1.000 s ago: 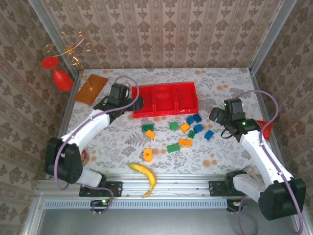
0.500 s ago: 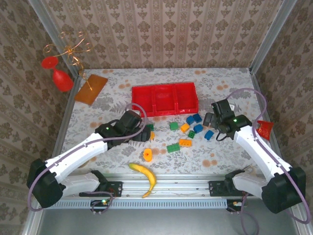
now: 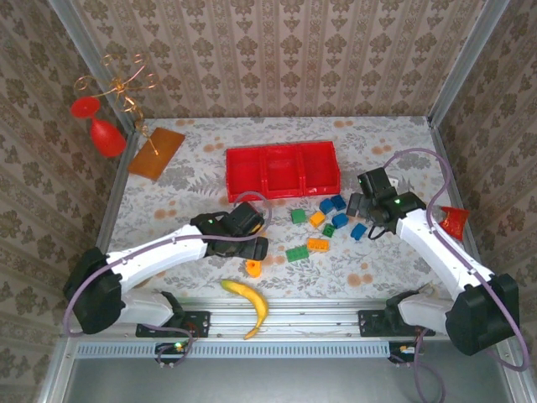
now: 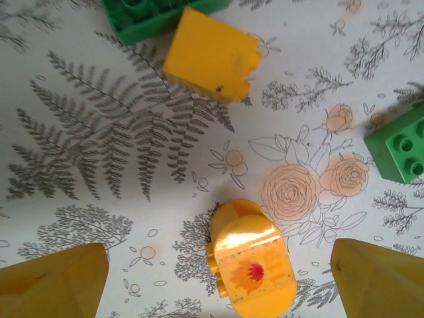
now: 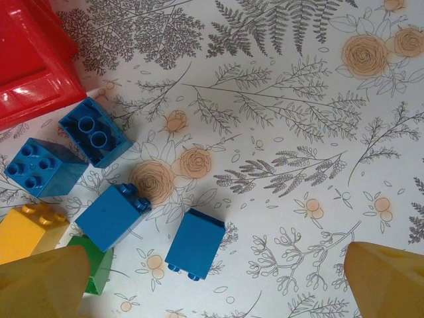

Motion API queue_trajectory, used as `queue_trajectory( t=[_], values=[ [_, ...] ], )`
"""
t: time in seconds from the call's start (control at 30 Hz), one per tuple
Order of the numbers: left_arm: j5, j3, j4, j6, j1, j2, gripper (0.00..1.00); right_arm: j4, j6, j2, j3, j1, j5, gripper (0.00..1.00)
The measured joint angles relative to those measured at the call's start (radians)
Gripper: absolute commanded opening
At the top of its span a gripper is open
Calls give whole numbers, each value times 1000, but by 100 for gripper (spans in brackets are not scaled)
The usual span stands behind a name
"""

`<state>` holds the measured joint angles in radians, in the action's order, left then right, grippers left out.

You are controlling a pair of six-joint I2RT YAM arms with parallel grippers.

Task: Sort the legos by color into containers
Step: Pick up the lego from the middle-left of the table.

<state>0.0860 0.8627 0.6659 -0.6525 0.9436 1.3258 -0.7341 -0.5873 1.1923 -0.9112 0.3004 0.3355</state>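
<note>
On the desk (image 3: 394, 138) below the red tray (image 3: 283, 170), the left end effector (image 4: 215, 285), released, has moved from the tray to straddle the orange round piece (image 4: 252, 265), while the right end effector (image 5: 215, 278), released, overhangs a blue brick (image 5: 195, 244), indicating pending picks.

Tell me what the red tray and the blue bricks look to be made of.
Red tray: looks like moulded plastic, glossy, with bright glare streaks along its rim. Blue bricks: likely hard plastic too, smooth with a duller sheen, crisp edges and moulded studs.
</note>
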Motion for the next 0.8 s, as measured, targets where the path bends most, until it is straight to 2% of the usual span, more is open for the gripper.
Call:
queue_trajectory(
  t=[0.1, 0.43, 0.8],
  values=[
    [-24, -3, 0, -6, 5, 32, 83, 0, 0, 4, 0, 0, 1, 100],
    [-100, -18, -7, -28, 52, 142, 86, 12, 0, 9, 0, 0, 1, 100],
    [-97, -19, -22, -29, 51, 190, 69, 28, 0, 12, 0, 2, 1, 100]
  ],
)
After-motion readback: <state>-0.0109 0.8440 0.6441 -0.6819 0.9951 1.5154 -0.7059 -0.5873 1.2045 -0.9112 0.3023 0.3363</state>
